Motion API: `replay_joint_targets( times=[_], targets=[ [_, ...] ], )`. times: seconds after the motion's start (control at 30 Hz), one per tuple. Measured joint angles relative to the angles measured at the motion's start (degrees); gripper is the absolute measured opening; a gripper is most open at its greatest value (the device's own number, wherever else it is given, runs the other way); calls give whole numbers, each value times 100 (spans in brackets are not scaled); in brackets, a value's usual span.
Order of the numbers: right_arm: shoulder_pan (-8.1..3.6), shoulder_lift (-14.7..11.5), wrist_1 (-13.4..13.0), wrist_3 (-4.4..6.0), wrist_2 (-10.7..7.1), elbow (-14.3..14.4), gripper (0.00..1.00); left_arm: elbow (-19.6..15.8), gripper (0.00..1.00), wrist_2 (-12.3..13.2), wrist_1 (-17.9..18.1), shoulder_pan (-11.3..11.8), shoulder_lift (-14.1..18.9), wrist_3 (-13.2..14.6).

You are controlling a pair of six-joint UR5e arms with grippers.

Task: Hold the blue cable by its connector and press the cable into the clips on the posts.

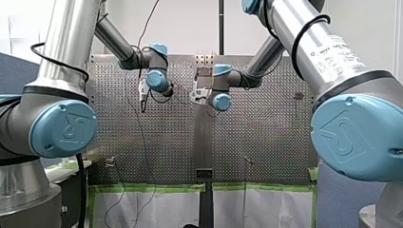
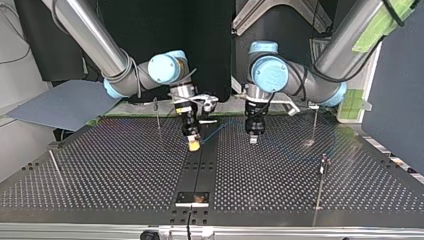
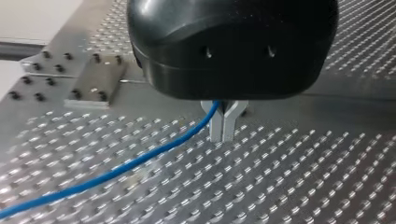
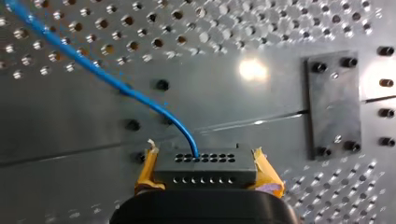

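Quantities: two arms, my left arm (image 1: 66, 47) and my right arm (image 1: 323, 52); two grippers, my left gripper (image 2: 253, 139) and my right gripper (image 2: 193, 145); one blue cable (image 3: 140, 161); one connector (image 4: 205, 168); four posts (image 2: 320, 185), counted in the top view; one perforated table (image 2: 100, 165) — with one dark centre strip (image 2: 202, 167) and two small plates (image 2: 192, 198) on it.

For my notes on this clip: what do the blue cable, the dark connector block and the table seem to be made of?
The blue cable looks plastic- or rubber-jacketed, smooth and slightly glossy; it bends in a soft curve. The connector is probably moulded plastic, matte dark grey, with neat rows of holes. The table is metal, shiny, its perforations catching bright glints.
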Motion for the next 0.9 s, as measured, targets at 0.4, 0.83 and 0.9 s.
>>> replay_joint_targets(
  times=[0.4, 0.83, 0.9],
  targets=[
    [-103, 127, -603, 119, 65, 604, 0, -496, 0, -336, 551, -521, -553, -82],
    [-126, 758, -1256, 6, 426, 1256, 0, -879, 0, -335, 1242, -647, -1126, -158],
    [-134, 854, -1351, -5, 472, 1353, 0, -881, 0, -340, 1355, -658, -1237, -199]
  ],
)
